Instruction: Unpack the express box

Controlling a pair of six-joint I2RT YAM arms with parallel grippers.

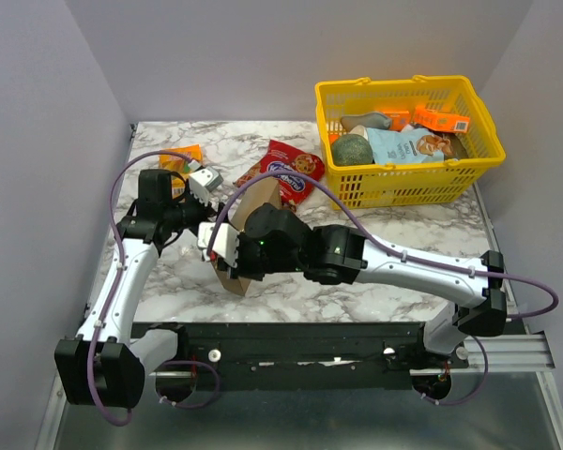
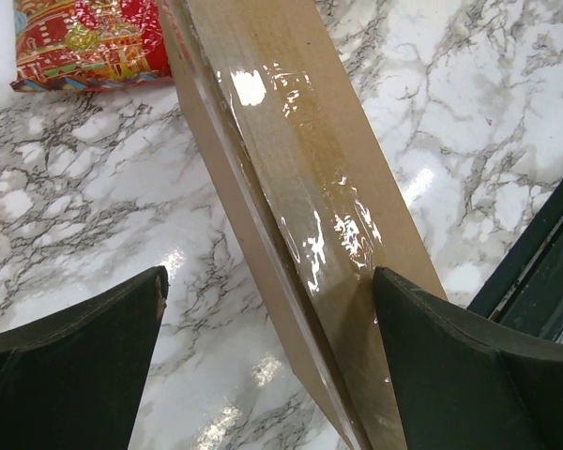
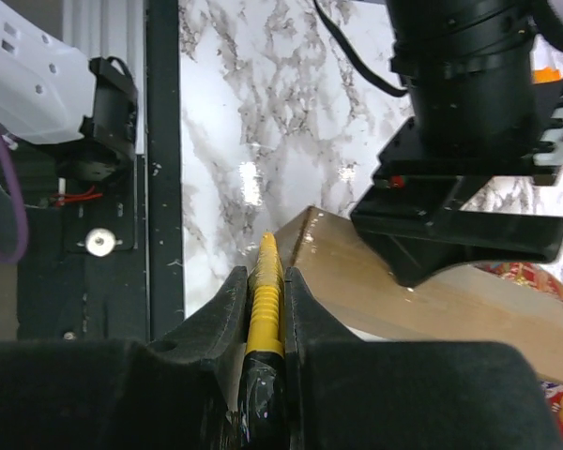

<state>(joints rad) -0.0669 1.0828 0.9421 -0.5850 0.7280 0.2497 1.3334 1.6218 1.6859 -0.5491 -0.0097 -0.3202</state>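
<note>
The express box is a flat brown cardboard mailer with shiny clear tape along its face; it lies slanted across the marble table between my two arms. My left gripper is open and is over the box's side, its right finger in front of the taped face. My right gripper is shut on a yellow-and-black cutter. The cutter's tip sits at the near corner of the box. The arms hide most of the box in the top view.
A red snack bag lies just beyond the box. A yellow basket with several groceries stands at the back right. An orange packet lies at the back left. The black base rail runs along the near table edge.
</note>
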